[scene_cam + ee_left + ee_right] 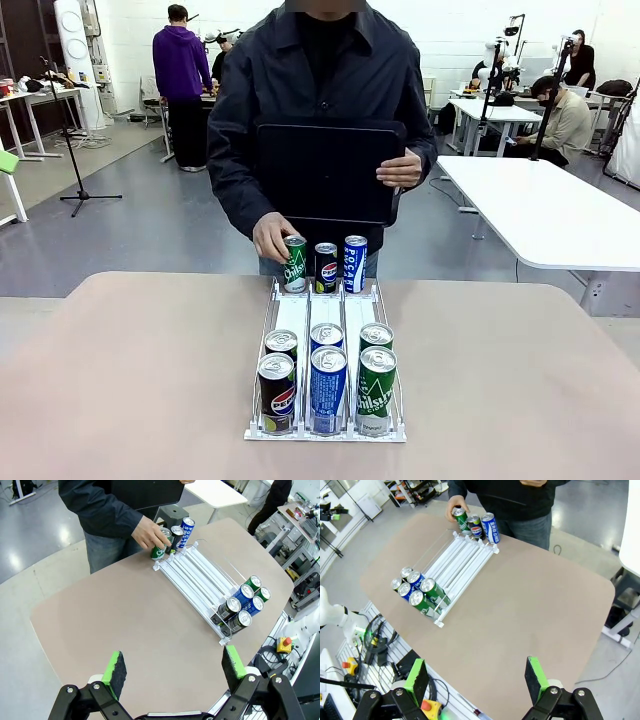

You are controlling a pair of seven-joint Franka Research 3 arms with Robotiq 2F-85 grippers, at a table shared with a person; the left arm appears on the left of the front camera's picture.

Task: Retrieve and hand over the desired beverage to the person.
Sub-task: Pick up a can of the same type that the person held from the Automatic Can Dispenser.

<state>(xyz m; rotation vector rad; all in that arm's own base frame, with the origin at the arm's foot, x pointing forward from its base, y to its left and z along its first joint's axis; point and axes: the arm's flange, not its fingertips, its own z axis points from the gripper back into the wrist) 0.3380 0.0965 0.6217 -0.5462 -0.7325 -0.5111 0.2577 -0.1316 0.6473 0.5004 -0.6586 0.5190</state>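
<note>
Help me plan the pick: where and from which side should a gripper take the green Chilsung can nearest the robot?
Probably near its top rim, from above: the green Chilsung can stands upright at the rack's near end, a blue can close on its left, another green can behind, leaving only its narrowed shoulder free.

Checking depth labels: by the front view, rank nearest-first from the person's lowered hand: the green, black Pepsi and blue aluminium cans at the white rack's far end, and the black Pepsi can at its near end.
1. Green can, far left lane, touched by the lowered hand.
2. Far black Pepsi can, middle.
3. Blue can, right lane.
4. Near black Pepsi can, left lane.
</note>
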